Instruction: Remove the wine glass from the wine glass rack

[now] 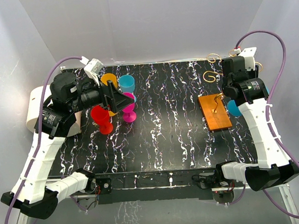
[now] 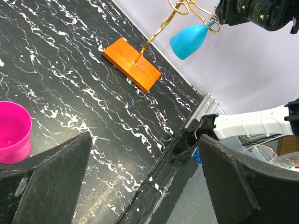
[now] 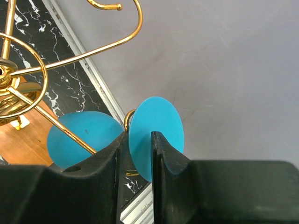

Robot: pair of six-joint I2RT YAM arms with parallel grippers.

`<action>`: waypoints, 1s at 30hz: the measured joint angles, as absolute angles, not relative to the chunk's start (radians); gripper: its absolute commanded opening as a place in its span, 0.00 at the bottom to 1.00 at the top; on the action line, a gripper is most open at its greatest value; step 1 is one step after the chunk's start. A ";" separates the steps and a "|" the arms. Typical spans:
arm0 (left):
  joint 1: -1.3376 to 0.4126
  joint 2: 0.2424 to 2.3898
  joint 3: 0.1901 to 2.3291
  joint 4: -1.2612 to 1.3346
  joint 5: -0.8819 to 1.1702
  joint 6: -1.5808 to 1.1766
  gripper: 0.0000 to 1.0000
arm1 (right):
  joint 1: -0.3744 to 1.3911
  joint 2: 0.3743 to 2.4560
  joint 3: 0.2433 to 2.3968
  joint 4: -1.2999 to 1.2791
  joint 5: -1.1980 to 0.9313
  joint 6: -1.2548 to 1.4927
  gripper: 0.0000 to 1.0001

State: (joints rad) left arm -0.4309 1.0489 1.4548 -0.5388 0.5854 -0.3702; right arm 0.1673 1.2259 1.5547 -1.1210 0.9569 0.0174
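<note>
On the black marbled table (image 1: 156, 141), the wine glass rack (image 1: 215, 114) stands at the right side, its orange base flat and its gold wire stem rising to looped hooks. Left gripper (image 2: 145, 137): jaws spread wide, nothing between them, parked well apart from the rack. Right gripper (image 3: 138, 134): positioned at the hooks, jaws drawn narrow, with the round foot (image 3: 161, 116) of the wine glass (image 2: 189, 41) showing in the gap (firm contact of the pads cannot be confirmed from these views). The blue wine glass hangs upside down from a hook on the rack's right side, bowl down, clear of the table. Task status, as judged: approach complete, grasp not confirmed, removal not done. Remaining: secure the grip, slide the foot out of the hook, carry the glass off
</note>
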 measured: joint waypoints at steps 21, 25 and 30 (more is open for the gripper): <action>-0.431 1.056 1.441 -0.523 0.588 -0.376 0.96 | 0.173 1.185 1.560 -1.122 0.929 -0.043 0.00; -0.431 1.061 1.438 -0.523 0.589 -0.378 0.96 | 0.186 1.174 1.556 -1.123 0.928 -0.056 0.00; -0.431 1.066 1.432 -0.513 0.592 -0.379 0.96 | 0.203 1.166 1.555 -1.125 0.928 -0.073 0.00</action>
